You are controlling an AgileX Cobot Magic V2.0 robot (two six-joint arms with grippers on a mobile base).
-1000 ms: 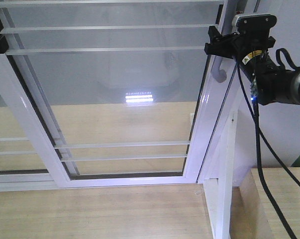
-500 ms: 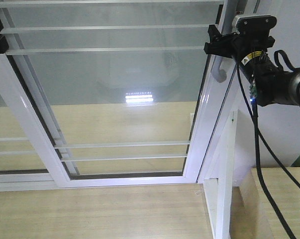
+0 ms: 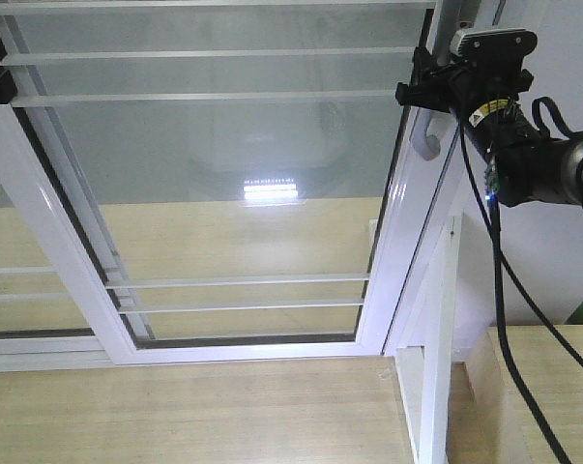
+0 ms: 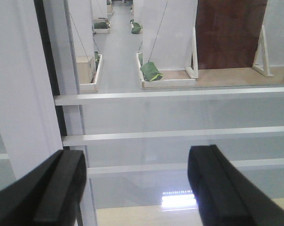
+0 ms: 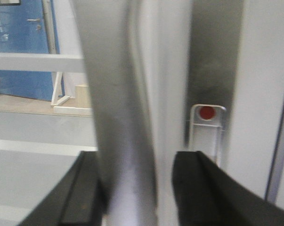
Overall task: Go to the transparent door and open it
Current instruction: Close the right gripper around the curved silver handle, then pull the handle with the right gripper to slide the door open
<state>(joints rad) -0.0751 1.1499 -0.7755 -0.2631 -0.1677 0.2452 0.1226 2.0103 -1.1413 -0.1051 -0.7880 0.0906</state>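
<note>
Glass is filling most of the front view. The transparent door (image 3: 243, 193) is standing in its shiny white frame, with thin white bars (image 3: 204, 96) running across it. Its curved grey pull handle (image 3: 426, 135) is sitting on the frame's right side, near the top right of the view.

The right gripper (image 3: 417, 87) is reaching in at that handle, and a black cable (image 3: 502, 290) is hanging down from the arm. Just right of the door, a white post (image 3: 436, 358) is standing up from the wooden floor (image 3: 175, 416). A wooden box (image 3: 538, 387) is sitting past the post. These two are crowding the right side. To the left of the door's frame, a second glass panel (image 3: 20, 232) is showing.

The right wrist view is showing the handle very close and blurry, with one black jaw on each side of it. One jaw is looking as if it is touching the handle, and a thin strip of white is showing by the other. I cannot tell if they are squeezing. A small lock plate with a red dot (image 5: 206, 113) is sitting just beside the handle, and a blue door (image 5: 19, 42) is showing far off through the glass.

The left gripper (image 4: 137, 188) is facing the glass with its jaws spread wide and nothing between them. Only its wrist view is showing green bags (image 4: 151, 71) and a brown panel (image 4: 229, 33) beyond the door.
</note>
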